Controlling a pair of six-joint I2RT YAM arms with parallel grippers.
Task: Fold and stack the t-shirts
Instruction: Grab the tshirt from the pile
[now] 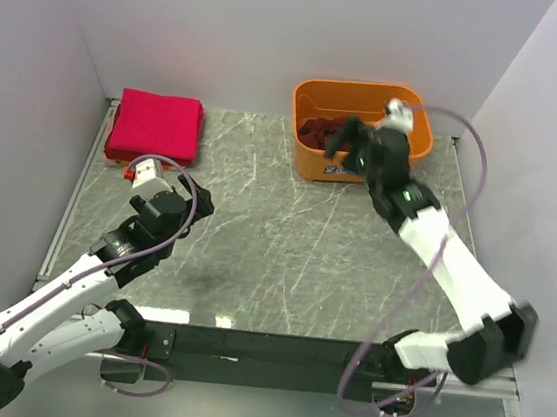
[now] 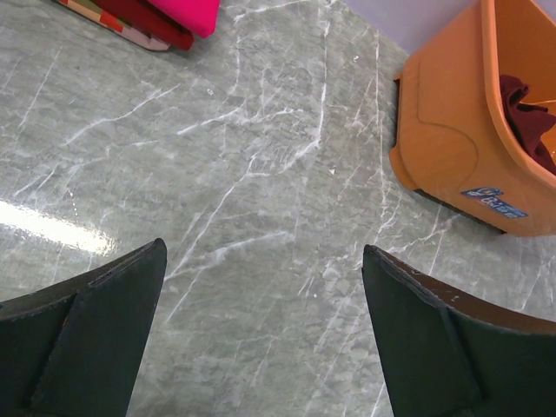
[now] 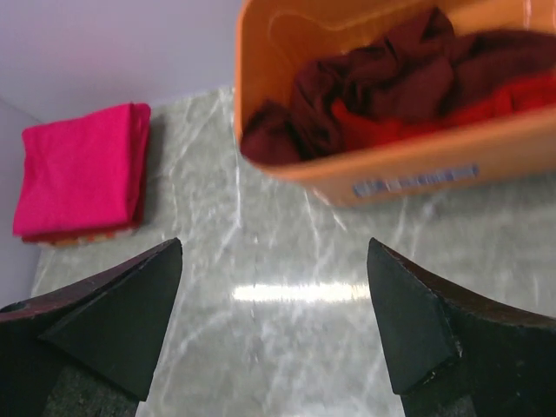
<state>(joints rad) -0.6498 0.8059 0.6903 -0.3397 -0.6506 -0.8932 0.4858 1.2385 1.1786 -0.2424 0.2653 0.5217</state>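
While the folded bright pink-red t-shirt (image 1: 155, 126) sits on top of its stack in the far left corner of the grey marbled table (image 1: 255, 236), with a darker red folded edge showing beneath it in my left wrist view, my left claw (image 2: 262, 248) hangs just on the near side of that stack. Its jaws are spread wide, with nothing between them and only bare table below. Across the middle there is nothing but tabletop. To the right, at the far edge, stands the orange plastic basket (image 1: 309, 162), and the loose shirts are in it: a crumpled dark maroon t-shirt (image 3: 365, 78) heaped toward the left end and a brighter red t-shirt (image 3: 486, 104) bunched beside and partly under it. The heap has no clear long axis of its own, but the basket's long side runs across my right wrist view. My right claw (image 3: 274, 245) hovers at the basket's near wall, pointing at it, with the maroon cloth ahead and a little to the right of the gap. Its jaws are wide apart too, holding and touching nothing. My right arm is plainly the nearer one, so I judge the reach into the basket is its job.
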